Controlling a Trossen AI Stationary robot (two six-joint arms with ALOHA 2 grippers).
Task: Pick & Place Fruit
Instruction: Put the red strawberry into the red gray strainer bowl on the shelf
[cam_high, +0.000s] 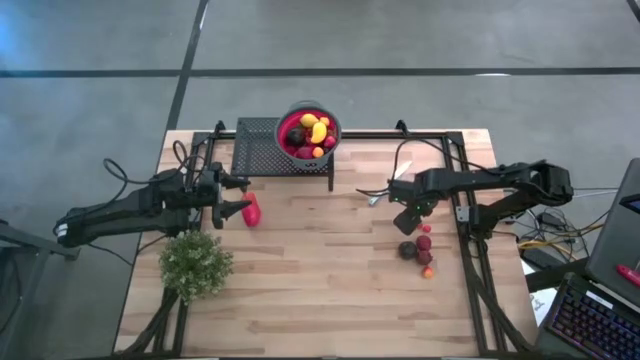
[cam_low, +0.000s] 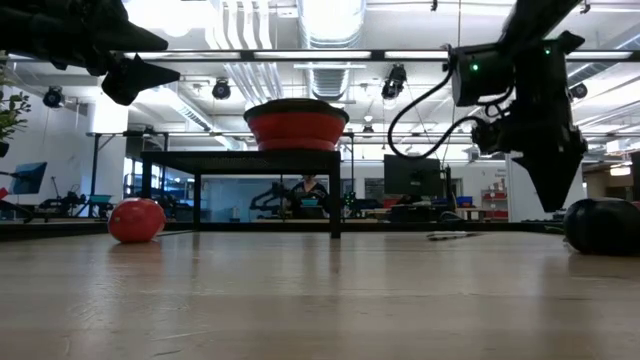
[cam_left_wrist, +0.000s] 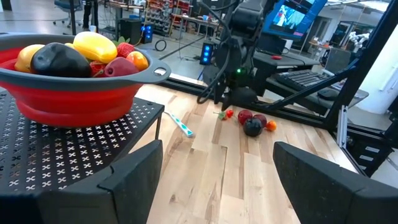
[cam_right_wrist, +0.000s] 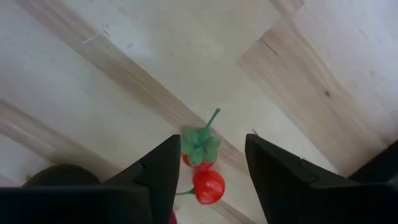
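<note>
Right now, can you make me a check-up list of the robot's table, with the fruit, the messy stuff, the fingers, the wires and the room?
Surface: pale wooden table, planks bare in the middle.
Job's things: red bowl of mixed fruit on a black mesh stand; larger red fruit lying by the left arm; loose fruit clustered below the right arm, among it a small strawberry.
Clutter: bushy green plant at the left front; a toothbrush lying flat by the stand.
Grippers: left gripper, fingers open, holding nothing, beside the stand; right gripper, fingers apart, above the strawberry.
Cables: black leads trail behind the left arm.
Surroundings: grey floor, keyboard at right, workshop with screens beyond.
</note>
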